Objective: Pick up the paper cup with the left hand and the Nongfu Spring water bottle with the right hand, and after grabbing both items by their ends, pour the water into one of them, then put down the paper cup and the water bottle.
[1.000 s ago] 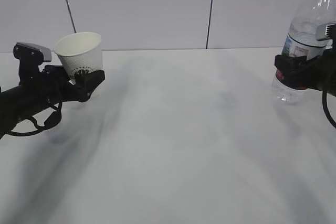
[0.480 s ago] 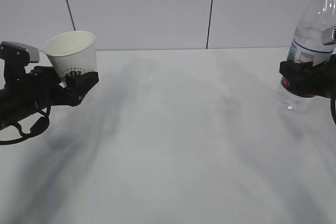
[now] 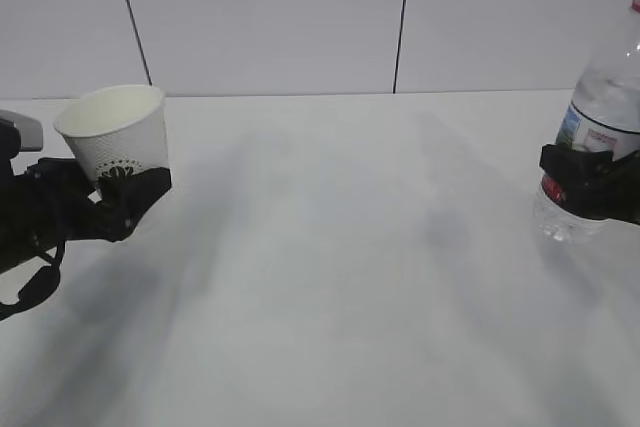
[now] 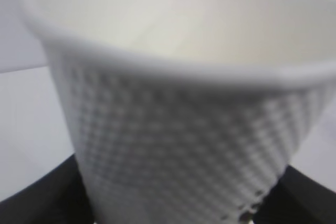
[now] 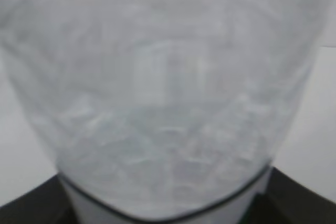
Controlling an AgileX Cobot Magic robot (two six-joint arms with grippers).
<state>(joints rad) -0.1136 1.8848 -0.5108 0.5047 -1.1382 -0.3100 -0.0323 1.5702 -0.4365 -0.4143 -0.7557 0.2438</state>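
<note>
across the exterior view: left end effector [image 3: 125, 202] clamped on paper cup [image 3: 112, 134] at far left; right end effector [image 3: 585, 182] gripping nongfu spring water bottle [image 3: 603, 127] at far right, above white bench [image 3: 330, 277], grey panelled wall [image 3: 270, 17] behind. left wrist: cup slightly tilted, could slip. right wrist: water could spill when set down.

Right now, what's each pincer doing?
Left pincer: closed on the paper cup.
Right pincer: closed on the Nongfu Spring water bottle.
</note>
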